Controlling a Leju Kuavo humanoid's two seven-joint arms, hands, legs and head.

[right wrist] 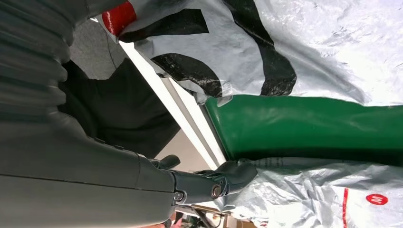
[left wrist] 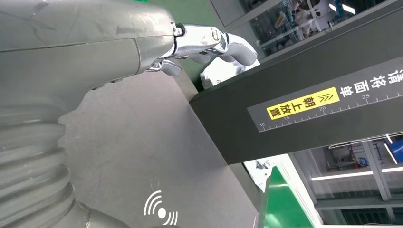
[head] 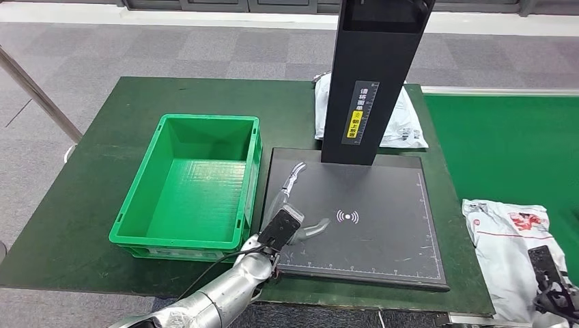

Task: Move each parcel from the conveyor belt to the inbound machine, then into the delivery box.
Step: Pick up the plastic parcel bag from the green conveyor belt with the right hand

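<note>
Right hand [head: 552, 290] is seen low over the white parcel [head: 509, 246] on the green conveyor belt [head: 505, 150], its grasp not discernible, whereas the left hand [head: 290, 215] lies released and farther off on the inbound machine [head: 382, 239].

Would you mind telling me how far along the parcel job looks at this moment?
Nothing looks delivered yet: the green box holds no parcel, and the inbound machine's black plate is bare. The left hand hangs open over that plate. In hand: the right hand reaches the white parcel on the conveyor belt; its grip cannot be judged. Another parcel lies behind the machine's post. Scanning and boxing remain.
</note>
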